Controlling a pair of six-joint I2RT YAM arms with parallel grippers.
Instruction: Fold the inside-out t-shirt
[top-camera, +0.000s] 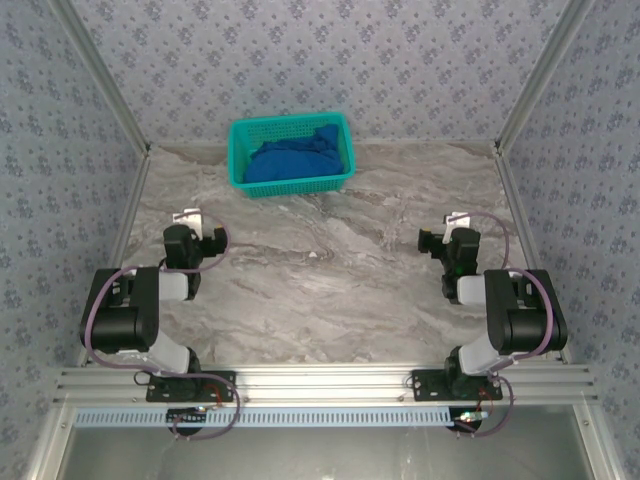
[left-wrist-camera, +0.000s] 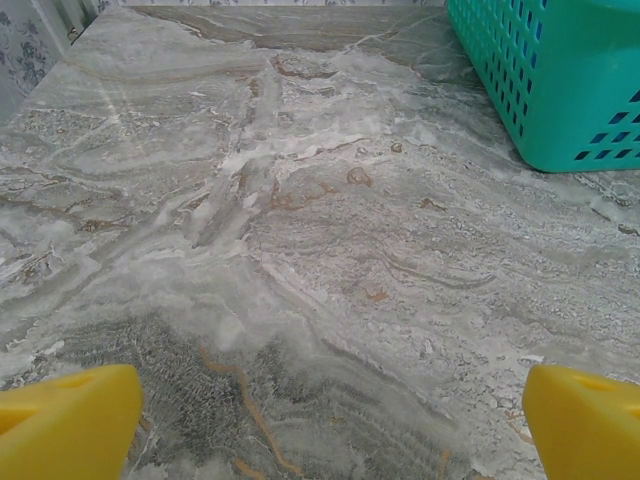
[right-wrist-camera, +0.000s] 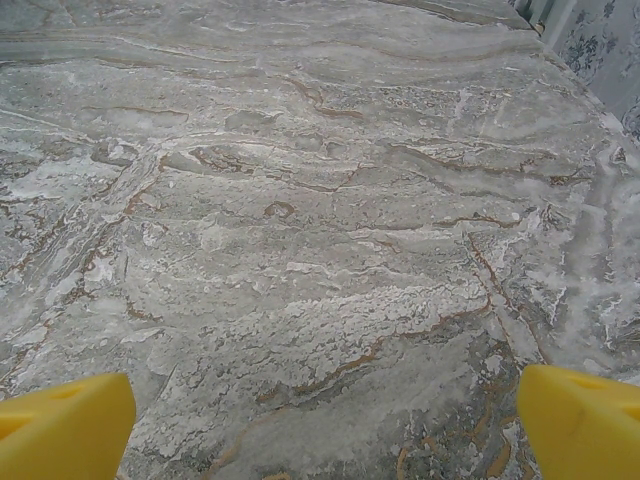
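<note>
The inside-out t-shirt (top-camera: 295, 158), royal blue, lies crumpled inside a teal mesh basket (top-camera: 342, 130) at the back middle of the marble table. My left gripper (top-camera: 195, 232) hovers at the left side of the table, well short of the basket, open with bare marble between its yellow fingertips (left-wrist-camera: 70, 420). At the right side, my right gripper (top-camera: 447, 236) is also open, its yellow fingertips (right-wrist-camera: 580, 420) wide apart over bare table. In the left wrist view my left gripper (left-wrist-camera: 330, 425) faces the basket (left-wrist-camera: 560, 70) at the upper right.
Patterned fabric walls (top-camera: 60, 150) close in the table on the left, back and right. Metal frame posts (top-camera: 520, 100) run up the back corners. An aluminium rail (top-camera: 320, 385) with the arm bases lines the near edge.
</note>
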